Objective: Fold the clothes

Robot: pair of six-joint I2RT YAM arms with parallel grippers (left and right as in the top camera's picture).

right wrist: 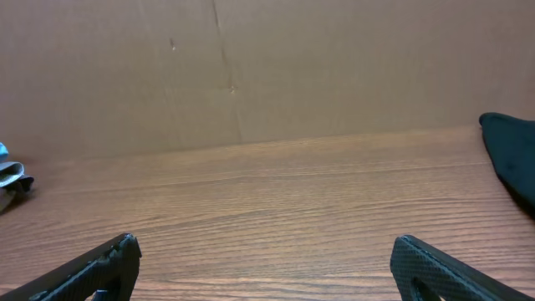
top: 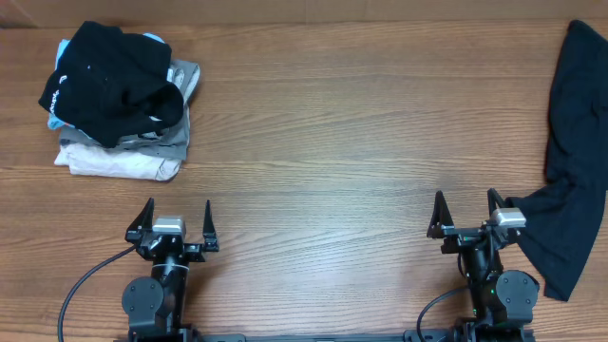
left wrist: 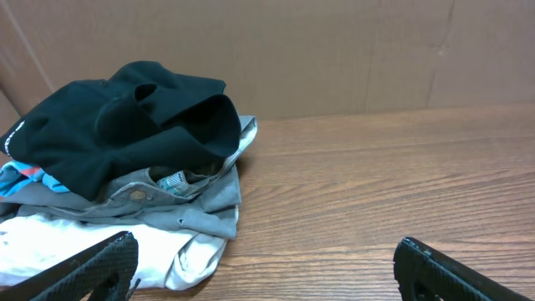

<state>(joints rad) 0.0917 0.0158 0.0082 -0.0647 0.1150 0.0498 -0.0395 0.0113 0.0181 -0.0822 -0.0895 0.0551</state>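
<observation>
Step in hand: nothing gripped; judged start of a fold cycle, both arms parked at near edge of table [top: 332, 123].
L gripper [top: 179, 202]: jaws spread wide, nothing between them.
R gripper [top: 465, 195]: jaws spread wide, likewise empty.
Clothes pile [top: 119, 114]: far-left corner, well apart from both grippers; sits ahead of L wrist cam.
Pile make-up: black top garment [top: 109, 81] crumpled over grey item [top: 179, 133], white item [top: 104, 161] at bottom; blue-patterned bit peeks out at left.
Dark garment [top: 575, 114]: unfolded, sprawled along right edge, lower flap just beside R gripper; contact cannot be told.
Containers: none in view, i.e. no bin, basket or tray. All cloth lies on bare wood.
Next move (judgement): R arm prob. takes that garment by an edge and drags it to mid-table; both arms then spread it flat before 1st fold.
Risk (judgement): limp cloth may bunch; part runs out of frame, extent unknown.
</observation>
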